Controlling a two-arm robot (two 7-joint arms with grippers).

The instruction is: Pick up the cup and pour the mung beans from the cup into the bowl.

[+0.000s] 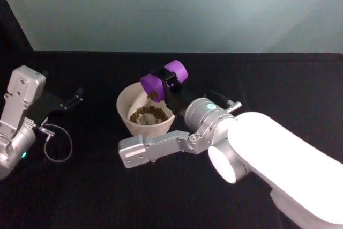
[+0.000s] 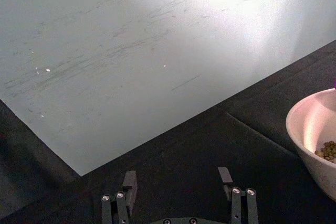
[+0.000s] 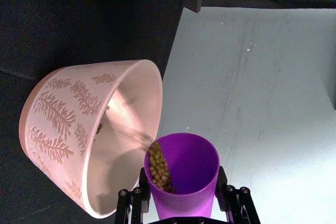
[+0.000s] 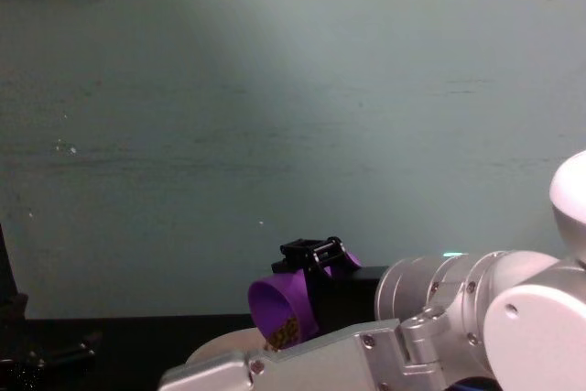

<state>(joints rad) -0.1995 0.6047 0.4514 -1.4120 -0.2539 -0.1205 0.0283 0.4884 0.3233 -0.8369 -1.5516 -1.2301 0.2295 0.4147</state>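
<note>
The cup is held tilted between the fingers of the right gripper, which are clamped on its sides. Its mouth is lowered over the far right rim of the bowl. Mung beans are heaped in the bowl's bottom; in the right wrist view more are seen along the cup's lower inner wall, up to its lip. The bowl is stood on the black bench. The left gripper is parked well to the left, its fingers spread wide on nothing.

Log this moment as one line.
phase: pouring | right gripper: shut on cup, tipped over bowl | mung beans: entering bowl | left gripper: open, parked left
</note>
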